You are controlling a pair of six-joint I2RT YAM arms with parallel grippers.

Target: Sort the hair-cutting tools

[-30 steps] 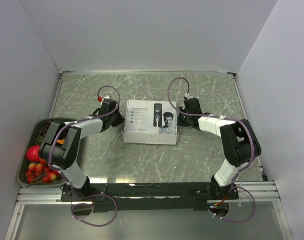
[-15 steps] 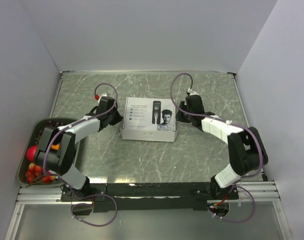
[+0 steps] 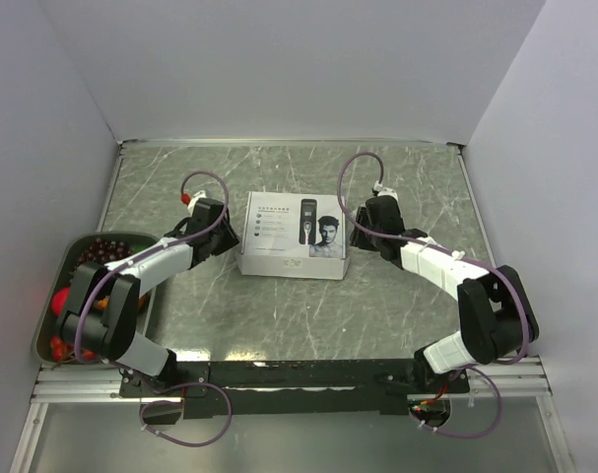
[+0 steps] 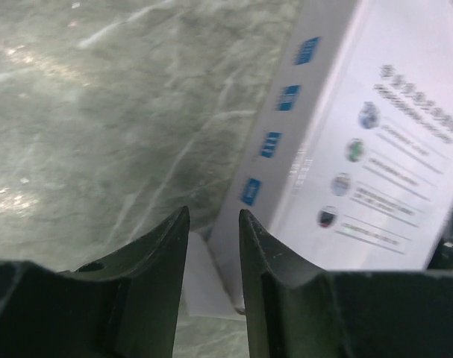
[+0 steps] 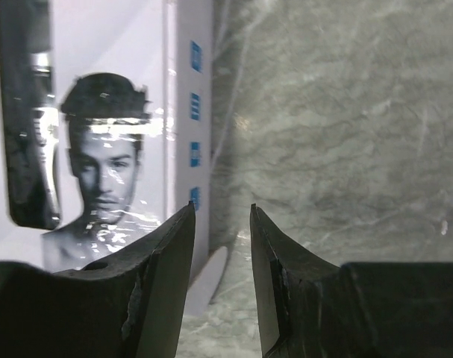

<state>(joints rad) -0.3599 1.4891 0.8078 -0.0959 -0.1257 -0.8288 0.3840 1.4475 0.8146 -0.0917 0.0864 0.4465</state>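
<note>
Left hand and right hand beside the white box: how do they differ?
The left hand sits at the left side of the white box, near its small round icons; the right hand sits at its right side, near the printed man's face. The left hand's cable loop ends in a red plug, the right hand's in a white one. Both are open, holding nothing.

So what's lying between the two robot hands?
The flat white box printed with a man's face; the top view shows it resting on the table.
</note>
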